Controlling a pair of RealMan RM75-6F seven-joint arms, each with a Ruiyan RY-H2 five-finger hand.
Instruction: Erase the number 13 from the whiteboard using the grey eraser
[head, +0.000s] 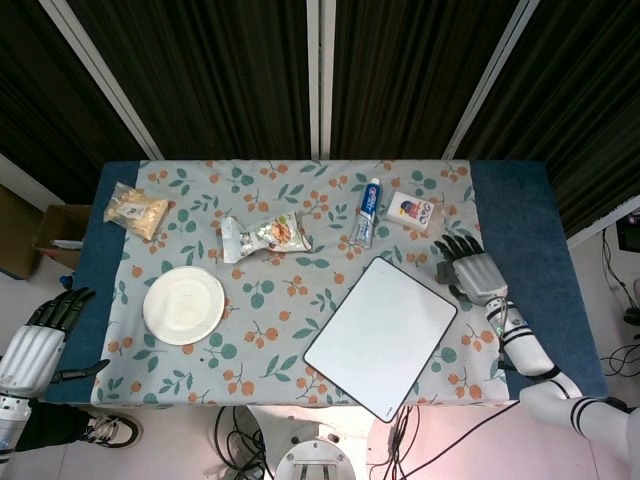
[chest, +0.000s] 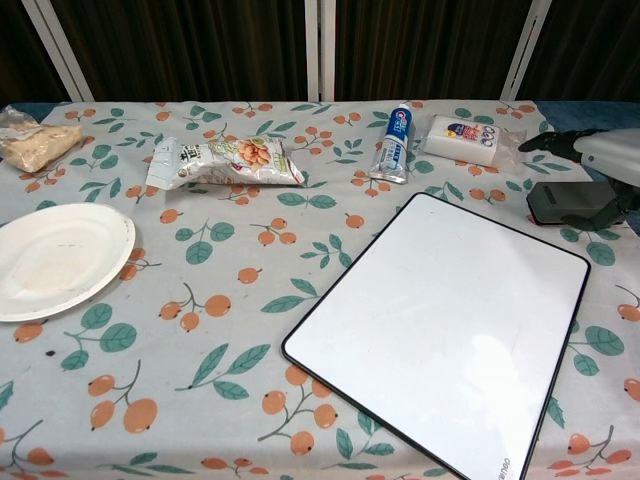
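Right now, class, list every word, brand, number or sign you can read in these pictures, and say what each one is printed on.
None can be read for certain.
Toothpaste tube: blue and red brand print, too blurred.
Snack packet: dark characters, too small.
White wrapped pack: coloured logo, unreadable.
Whiteboard: wiped surface, no number visible; tiny corner mark, unreadable.
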